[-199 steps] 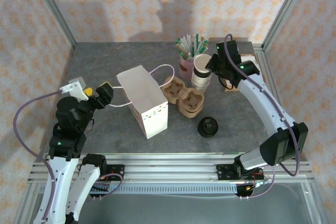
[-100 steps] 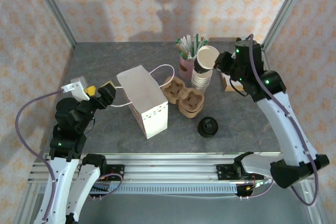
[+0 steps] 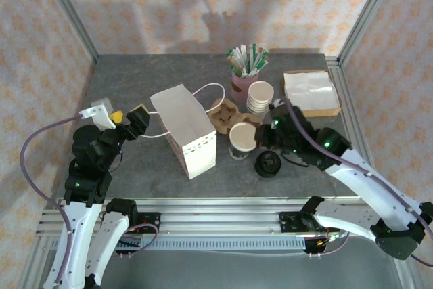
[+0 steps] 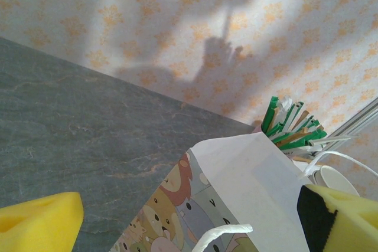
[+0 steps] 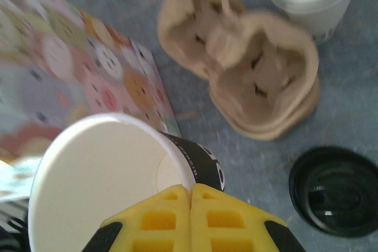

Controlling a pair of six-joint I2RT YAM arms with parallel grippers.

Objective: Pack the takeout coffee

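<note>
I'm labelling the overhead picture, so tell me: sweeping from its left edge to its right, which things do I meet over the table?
left claw → white paper bag → lidless paper cup → black dome lid → flat white-and-brown paper stack

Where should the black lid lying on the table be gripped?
Probably across its round rim, coming straight down from above: the black lid lies flat and low on the table, so a sideways approach would find little height to pinch.
</note>
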